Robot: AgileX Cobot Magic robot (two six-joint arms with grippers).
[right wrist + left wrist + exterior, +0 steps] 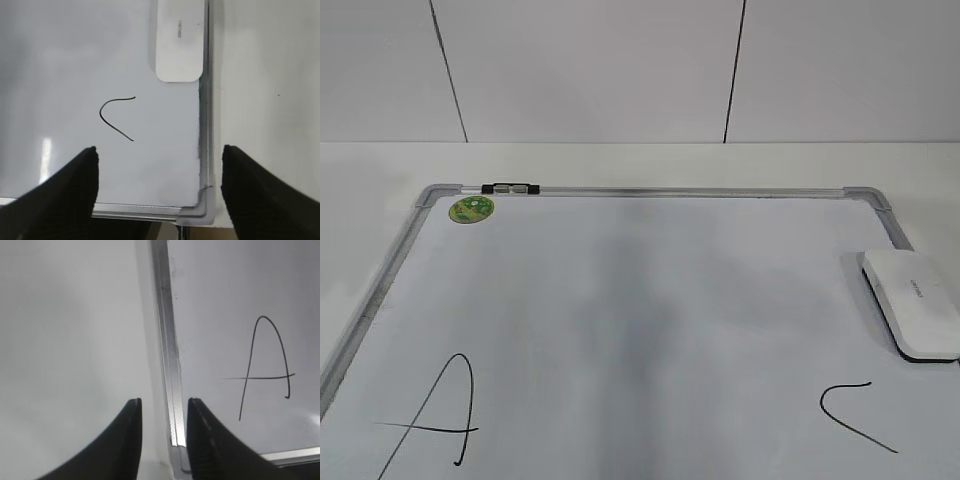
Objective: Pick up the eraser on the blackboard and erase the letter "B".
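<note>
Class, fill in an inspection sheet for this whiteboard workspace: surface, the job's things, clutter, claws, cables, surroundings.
Surface: white table, with the framed whiteboard lying flat on it.
Job's things: eraser lies at the board's right edge, untouched. A black "A" is at the left and a curved black stroke at the right. No "B" shows between them, only a soft grey shadow.
Clutter: round green magnet in the far left corner; a small black-and-white clip on the top frame.
Claws: left claw open over the board's left frame; right claw wide open over the near right corner. Both empty.
Cables: nothing seen.
Surroundings: plain white wall panels with dark seams.
</note>
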